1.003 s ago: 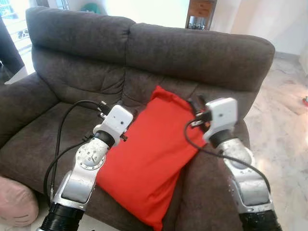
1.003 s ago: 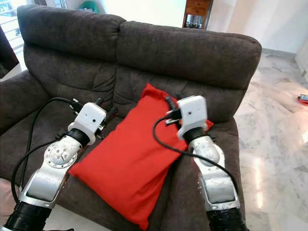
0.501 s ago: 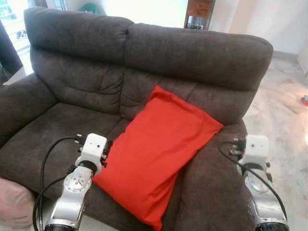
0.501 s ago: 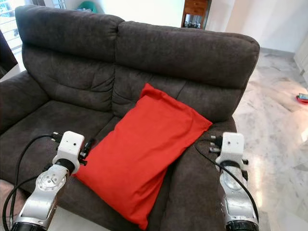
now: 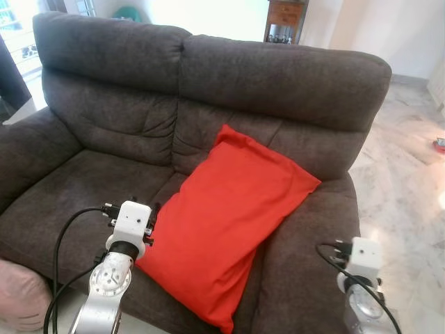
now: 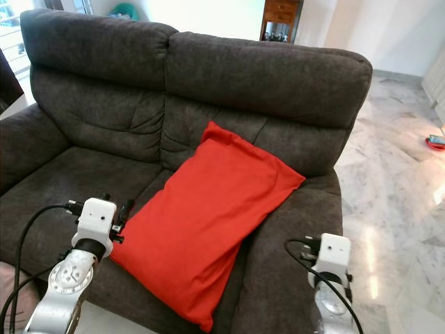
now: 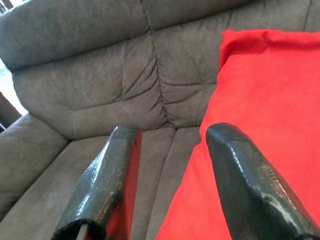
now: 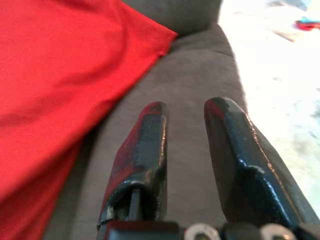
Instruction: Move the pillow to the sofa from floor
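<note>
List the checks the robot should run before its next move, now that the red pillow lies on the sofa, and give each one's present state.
1. Pillow on the sofa, leaning on the backrest: ok.
2. Pillow fully on the seat: not ok; its lower corner hangs over the front edge and its right side lies on the right armrest.
3. Left gripper free of the pillow: ok; fingers open, nothing between them, though close beside the pillow's edge.
4. Right gripper free: ok; fingers open above the armrest, pillow to one side.
5. Pillow stable enough not to slide off: cannot tell.
</note>
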{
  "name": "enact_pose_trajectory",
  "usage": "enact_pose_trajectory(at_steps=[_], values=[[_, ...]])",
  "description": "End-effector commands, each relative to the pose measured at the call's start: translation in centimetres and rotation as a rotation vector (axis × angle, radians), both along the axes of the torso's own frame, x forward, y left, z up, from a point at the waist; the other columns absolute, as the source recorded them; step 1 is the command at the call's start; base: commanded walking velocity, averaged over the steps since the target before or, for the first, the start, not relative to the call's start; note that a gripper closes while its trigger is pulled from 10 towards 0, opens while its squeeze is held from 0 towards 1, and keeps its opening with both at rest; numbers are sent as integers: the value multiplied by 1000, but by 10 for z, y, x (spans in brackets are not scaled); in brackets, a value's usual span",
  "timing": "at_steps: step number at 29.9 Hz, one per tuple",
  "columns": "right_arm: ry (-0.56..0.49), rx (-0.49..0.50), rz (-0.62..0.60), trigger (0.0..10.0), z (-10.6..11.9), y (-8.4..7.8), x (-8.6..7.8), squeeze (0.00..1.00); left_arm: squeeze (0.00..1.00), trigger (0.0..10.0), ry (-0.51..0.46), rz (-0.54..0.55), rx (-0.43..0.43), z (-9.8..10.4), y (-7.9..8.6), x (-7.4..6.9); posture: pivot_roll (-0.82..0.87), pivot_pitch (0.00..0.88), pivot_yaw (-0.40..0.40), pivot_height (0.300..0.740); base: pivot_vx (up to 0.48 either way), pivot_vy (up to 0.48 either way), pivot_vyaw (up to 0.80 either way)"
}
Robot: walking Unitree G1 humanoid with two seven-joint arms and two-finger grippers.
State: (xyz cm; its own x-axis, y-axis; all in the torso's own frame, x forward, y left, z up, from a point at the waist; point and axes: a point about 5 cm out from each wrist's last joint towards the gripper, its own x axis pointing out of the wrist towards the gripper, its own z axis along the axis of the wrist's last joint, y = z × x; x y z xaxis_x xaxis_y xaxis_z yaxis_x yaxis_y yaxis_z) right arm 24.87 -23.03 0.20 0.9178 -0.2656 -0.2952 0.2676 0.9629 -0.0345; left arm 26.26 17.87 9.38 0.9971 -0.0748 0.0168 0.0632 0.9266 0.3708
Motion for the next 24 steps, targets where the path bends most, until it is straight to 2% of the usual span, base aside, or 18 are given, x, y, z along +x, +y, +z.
enact_pose_trajectory(at_steps=[1, 2, 5, 24], values=[[-34, 11, 3, 10000, 2, 1, 1, 0, 0, 10000, -29, 5, 17, 2, -1, -2, 94, 0, -42, 740, 0, 0, 0], [-102, 19, 24, 10000, 7, 4, 4, 0, 0, 10000, -45, 21, 0, 3, -2, -3, 95, 0, -42, 740, 0, 0, 0], [-167, 26, 36, 10000, 15, 7, 6, 0, 0, 10000, -40, 27, -21, -1, -4, -5, 90, 0, -42, 740, 0, 0, 0], [-167, 24, 58, 10000, 11, 11, 8, 0, 0, 10000, -70, 45, -38, 1, -6, -3, 91, 0, -44, 740, 0, 0, 0]])
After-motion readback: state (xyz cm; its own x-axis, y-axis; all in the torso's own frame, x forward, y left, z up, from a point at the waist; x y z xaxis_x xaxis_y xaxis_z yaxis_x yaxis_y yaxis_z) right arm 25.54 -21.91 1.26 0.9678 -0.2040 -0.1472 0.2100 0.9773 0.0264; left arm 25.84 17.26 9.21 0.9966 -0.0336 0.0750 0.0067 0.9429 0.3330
